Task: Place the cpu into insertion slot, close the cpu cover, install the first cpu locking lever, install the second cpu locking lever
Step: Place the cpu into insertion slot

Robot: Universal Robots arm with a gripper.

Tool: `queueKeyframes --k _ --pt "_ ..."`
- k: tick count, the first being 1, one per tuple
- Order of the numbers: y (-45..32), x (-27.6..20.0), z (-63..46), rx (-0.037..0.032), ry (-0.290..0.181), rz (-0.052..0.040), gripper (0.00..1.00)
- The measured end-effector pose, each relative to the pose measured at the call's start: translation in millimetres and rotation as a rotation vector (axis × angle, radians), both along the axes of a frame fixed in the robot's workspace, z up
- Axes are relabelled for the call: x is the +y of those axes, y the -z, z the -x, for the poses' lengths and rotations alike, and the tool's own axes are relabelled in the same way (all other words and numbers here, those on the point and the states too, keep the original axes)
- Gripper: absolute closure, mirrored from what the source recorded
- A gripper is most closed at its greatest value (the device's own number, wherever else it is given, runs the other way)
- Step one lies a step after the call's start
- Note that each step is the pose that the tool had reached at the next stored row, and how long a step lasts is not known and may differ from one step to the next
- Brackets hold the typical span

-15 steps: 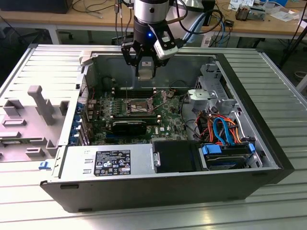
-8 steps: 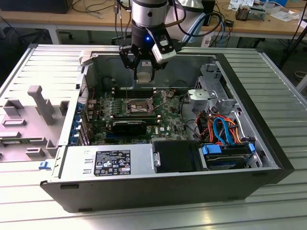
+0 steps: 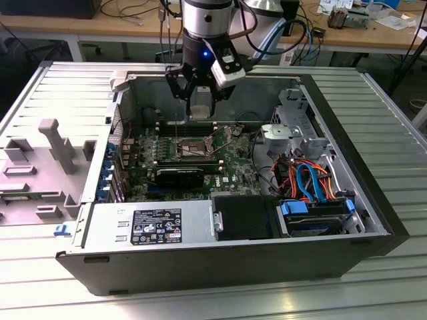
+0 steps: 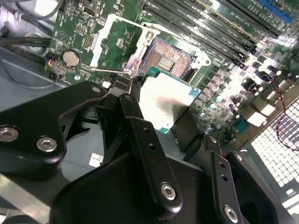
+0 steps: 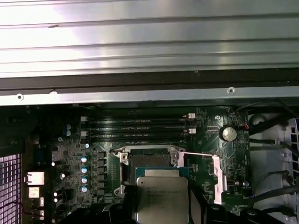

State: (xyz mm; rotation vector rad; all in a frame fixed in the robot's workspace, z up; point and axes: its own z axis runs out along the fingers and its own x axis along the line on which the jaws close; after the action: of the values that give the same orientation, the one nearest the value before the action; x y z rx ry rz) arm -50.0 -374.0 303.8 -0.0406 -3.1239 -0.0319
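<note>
- Holding the small flat square cpu (image 4: 163, 105), the black two-fingered end effector (image 4: 161, 109) is closed on it, with one finger against each of two opposite edges.
- The cpu has a dull silver-grey metal top with a thin green board edge around the raised plate. In the second wrist view a dark shade crosses the bright metal.
- In the first wrist view the cpu (image 5: 161, 198) shows fine dark print on its top. It sits level and square to the insertion slot (image 5: 149, 158), and it hides part of the slot from that camera.
- The insertion slot (image 4: 170, 53) is a small square socket with a dark frame and a pale field of fine contacts. It lies bare on the green circuit board (image 4: 79, 32), and the cpu is held above it, apart from it.
- The cpu cover (image 4: 99, 46), a thin silvery metal frame plate with a square window, is swung open just beside the insertion slot.
- In the exterior view the end effector (image 3: 200, 110) hangs over the insertion slot (image 3: 192, 145), inside the open dark computer case (image 3: 200, 267). The case rests on the ribbed grey metal table (image 3: 393, 120).
- Long narrow black memory slots (image 5: 135, 128) run beside the insertion slot.
- A round silver coin cell (image 5: 229, 134) sits on the board near the open cpu cover (image 5: 217, 173).
</note>
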Motion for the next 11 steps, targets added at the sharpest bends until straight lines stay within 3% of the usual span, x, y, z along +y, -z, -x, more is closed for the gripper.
queueKeyframes --k 11 --pt "8.0 -1.1 4.5 0.0000 0.000 0.0002 0.46"
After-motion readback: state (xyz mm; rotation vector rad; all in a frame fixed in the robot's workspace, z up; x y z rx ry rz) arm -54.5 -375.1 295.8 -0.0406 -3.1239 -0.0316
